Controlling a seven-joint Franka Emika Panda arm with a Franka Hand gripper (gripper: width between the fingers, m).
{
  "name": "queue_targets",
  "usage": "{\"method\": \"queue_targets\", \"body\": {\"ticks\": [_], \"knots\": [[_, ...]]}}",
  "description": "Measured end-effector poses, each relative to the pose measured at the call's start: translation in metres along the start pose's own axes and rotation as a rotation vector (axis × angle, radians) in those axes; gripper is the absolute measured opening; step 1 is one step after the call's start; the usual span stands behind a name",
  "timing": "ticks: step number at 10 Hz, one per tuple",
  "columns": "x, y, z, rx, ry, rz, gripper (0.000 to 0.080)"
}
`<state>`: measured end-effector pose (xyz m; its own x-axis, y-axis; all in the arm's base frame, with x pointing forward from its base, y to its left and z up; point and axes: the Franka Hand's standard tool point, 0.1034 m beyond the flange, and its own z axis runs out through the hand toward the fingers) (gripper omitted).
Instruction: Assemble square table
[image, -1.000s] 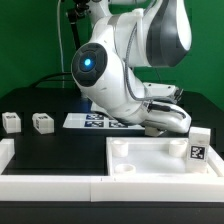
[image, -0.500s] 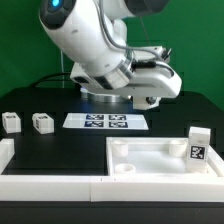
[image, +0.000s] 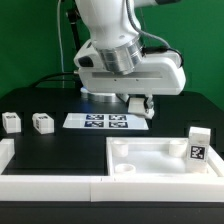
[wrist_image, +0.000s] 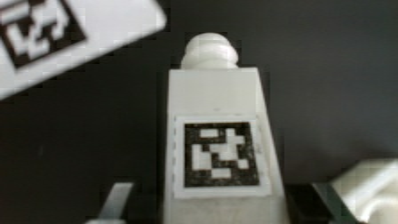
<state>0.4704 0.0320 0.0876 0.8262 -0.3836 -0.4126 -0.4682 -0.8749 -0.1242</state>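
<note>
My gripper (image: 140, 106) hangs above the marker board (image: 106, 121) and is shut on a white table leg (image: 141, 101) that is clear of the worktop. In the wrist view the leg (wrist_image: 217, 130) lies between the fingers (wrist_image: 118, 205), tag up, with its round peg pointing away from the gripper (wrist_image: 222, 208). The square tabletop (image: 150, 160) lies hollow face up at the front right. Two more legs (image: 11, 122) (image: 42, 122) sit at the exterior view's left. Another leg (image: 197, 146) stands at the tabletop's right rim.
A low white wall (image: 60, 186) edges the black worktop at the front and the left. A corner of the marker board (wrist_image: 54, 35) shows blurred in the wrist view. The arm's body rises behind the marker board.
The arm has lifted from low over the worktop behind the tabletop and swung toward the exterior view's left. The gripper, with the leg in it, now hangs above the marker board.
</note>
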Motion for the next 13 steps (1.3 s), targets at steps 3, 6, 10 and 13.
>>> {"method": "queue_targets", "body": {"ticks": [3, 6, 10, 13], "knots": [[0.037, -0.025, -0.054, -0.055, 0.312, -0.148, 0.029], [0.041, -0.025, -0.049, -0.038, 0.494, -0.161, 0.029], [0.071, -0.045, -0.095, -0.032, 0.751, -0.245, 0.029], [0.079, -0.058, -0.096, -0.039, 0.844, -0.295, 0.029]]}}
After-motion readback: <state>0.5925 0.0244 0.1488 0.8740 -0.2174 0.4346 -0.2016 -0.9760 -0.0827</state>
